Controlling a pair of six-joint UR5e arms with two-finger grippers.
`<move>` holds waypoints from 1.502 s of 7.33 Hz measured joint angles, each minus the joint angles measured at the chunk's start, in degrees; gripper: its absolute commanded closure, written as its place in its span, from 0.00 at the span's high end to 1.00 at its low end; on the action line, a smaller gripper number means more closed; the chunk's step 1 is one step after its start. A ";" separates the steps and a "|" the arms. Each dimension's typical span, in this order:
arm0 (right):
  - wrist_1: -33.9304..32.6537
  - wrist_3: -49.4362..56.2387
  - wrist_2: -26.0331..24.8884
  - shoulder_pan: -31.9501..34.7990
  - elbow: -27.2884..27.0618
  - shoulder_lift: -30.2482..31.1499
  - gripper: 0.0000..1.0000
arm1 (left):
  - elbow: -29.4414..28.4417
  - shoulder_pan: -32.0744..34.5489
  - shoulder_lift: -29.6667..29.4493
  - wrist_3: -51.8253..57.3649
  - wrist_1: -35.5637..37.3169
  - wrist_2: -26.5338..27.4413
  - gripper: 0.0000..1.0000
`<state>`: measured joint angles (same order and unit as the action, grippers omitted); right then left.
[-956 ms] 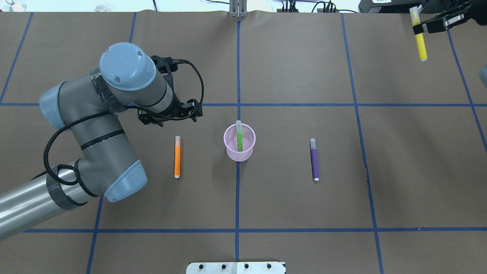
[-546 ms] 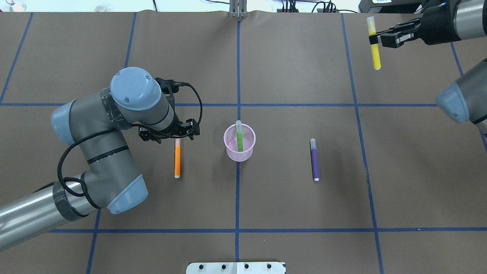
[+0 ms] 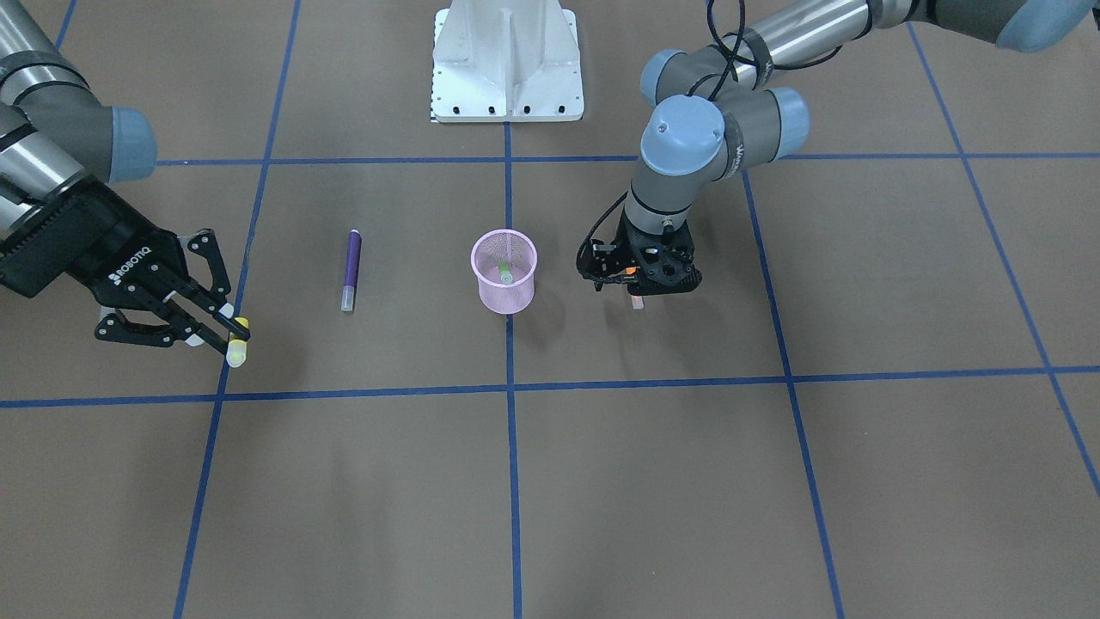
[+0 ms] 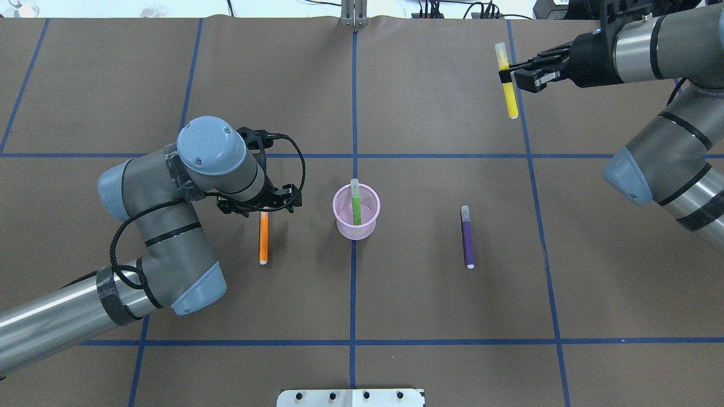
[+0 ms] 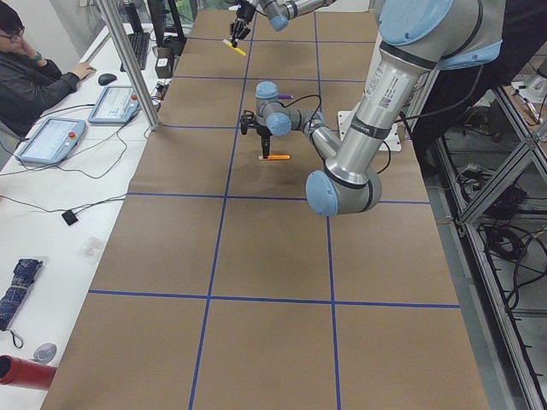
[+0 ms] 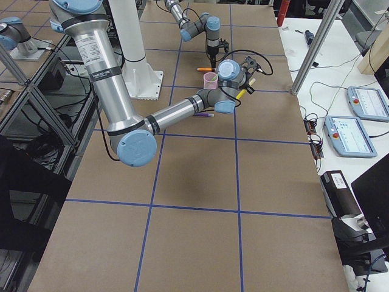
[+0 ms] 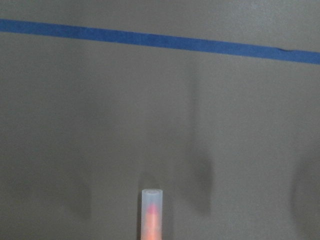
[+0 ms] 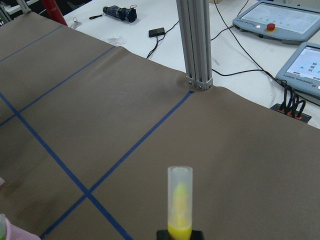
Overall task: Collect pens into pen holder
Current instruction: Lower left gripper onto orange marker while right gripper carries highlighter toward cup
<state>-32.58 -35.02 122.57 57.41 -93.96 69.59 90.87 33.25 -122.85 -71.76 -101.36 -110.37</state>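
L pincer (image 3: 640, 284) sits low over cap end of orange pen (image 4: 263, 240) lying on counter (image 4: 441, 305); it's open. Green pen (image 4: 356, 206) stands in pink holder (image 4: 342, 223) at centre, purple pen (image 4: 468, 240) flat to its R. Far back, R pincer (image 4: 506, 76) clamps yellow pen (image 4: 511, 99) above counter.

Green pen (image 4: 356, 206) in pen holder (image 4: 341, 226), left gripper (image 4: 261, 208) over orange pen (image 4: 263, 240), purple pen (image 4: 468, 240) on desk (image 4: 430, 294), right gripper (image 4: 505, 76) clamping yellow pen (image 4: 510, 96).

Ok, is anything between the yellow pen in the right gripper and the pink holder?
Nothing visible. The yellow pen, held in the right gripper, has open table toward the pen holder; the purple pen lies flat, off that line. A green pen already stands inside the holder.
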 measured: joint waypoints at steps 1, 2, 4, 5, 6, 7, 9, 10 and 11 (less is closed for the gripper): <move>0.04 -0.51 -0.57 -1.15 -0.55 -0.15 0.00 | -0.25 -0.02 0.00 0.02 -0.13 -0.04 0.89; 0.06 -0.99 -0.88 -2.16 -1.10 -0.20 0.00 | -0.43 -0.02 0.01 0.03 -0.14 -0.04 0.86; 0.10 -2.52 -2.56 -4.38 -2.13 -0.24 0.00 | -0.71 -0.03 -0.04 0.04 0.00 -0.03 0.85; 0.24 -3.27 -4.43 -6.18 -2.74 -0.24 0.00 | -0.81 -0.03 -0.04 0.04 0.06 -0.02 0.84; 2.07 -4.82 -7.12 -8.30 -2.89 -0.20 0.00 | -0.97 -0.03 -0.04 0.04 0.09 -0.02 0.84; 5.74 -7.39 -9.78 -10.39 -2.38 -0.13 0.00 | -1.09 -0.03 -0.08 0.04 0.10 -0.02 0.84; 11.21 -11.49 -12.91 -13.07 -1.25 -0.08 0.00 | -1.25 -0.03 -0.07 0.04 0.11 -0.02 0.77; 12.73 -13.13 -13.76 -13.74 -1.08 -0.13 0.00 | -1.36 -0.03 -0.08 0.04 0.11 -0.02 0.76; 13.37 -14.31 -14.10 -14.15 -1.04 -0.25 0.00 | -1.55 -0.03 -0.10 0.04 0.09 -0.04 0.71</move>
<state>-19.22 -49.33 108.47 43.27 -95.00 69.35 89.32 33.22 -122.95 -71.72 -101.27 -110.41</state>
